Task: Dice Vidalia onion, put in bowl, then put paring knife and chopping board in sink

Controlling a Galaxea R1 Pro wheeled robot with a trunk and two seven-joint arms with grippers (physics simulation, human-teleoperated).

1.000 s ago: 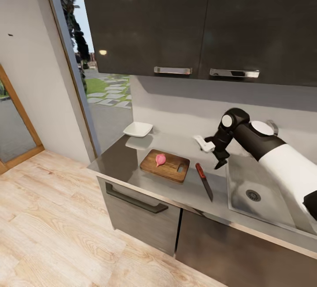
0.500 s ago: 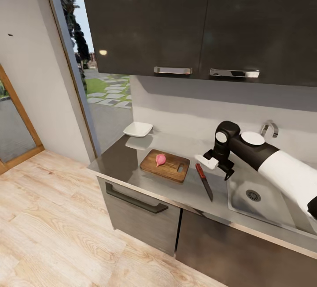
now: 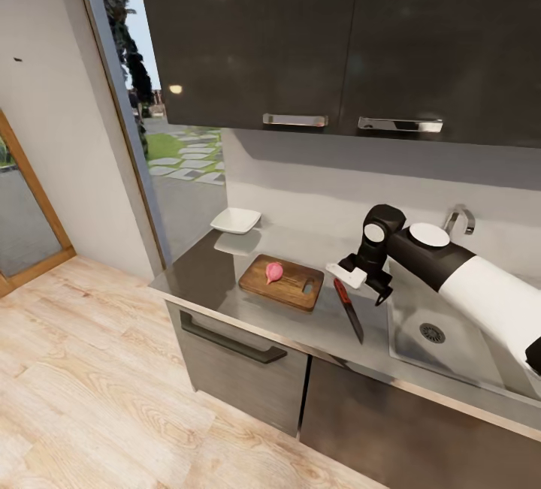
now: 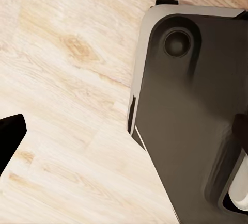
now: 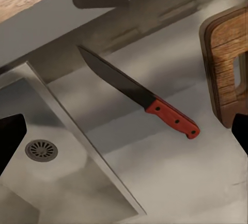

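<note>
The pinkish Vidalia onion [image 3: 274, 272] lies whole on the dark-brown chopping board [image 3: 289, 288], on the grey countertop [image 3: 203, 271]. To the board's right lies the paring knife [image 3: 349, 310] [image 5: 138, 94], its red handle [image 5: 172, 117] towards the wall and its dark blade towards the counter's front edge. My right gripper [image 3: 376, 290] [image 5: 125, 133] hovers low just above the knife's handle end, between board and sink [image 3: 458, 357]. Its jaws stand wide apart and hold nothing. The white bowl [image 3: 236, 220] sits at the counter's far left corner. My left gripper [image 4: 124, 131] is open over the floor.
The chrome tap [image 3: 458, 217] rises behind the sink, whose drain [image 5: 41, 150] lies beside the blade. Dark wall cabinets [image 3: 300, 38] hang above the counter. The board's slotted end [image 5: 230, 77] is close to the knife handle. Wooden floor [image 3: 90, 384] and a doorway lie to the left.
My right arm has come down and to the left, from above the sink's edge to just over the knife's handle. Onion, board, knife and bowl stayed put.
</note>
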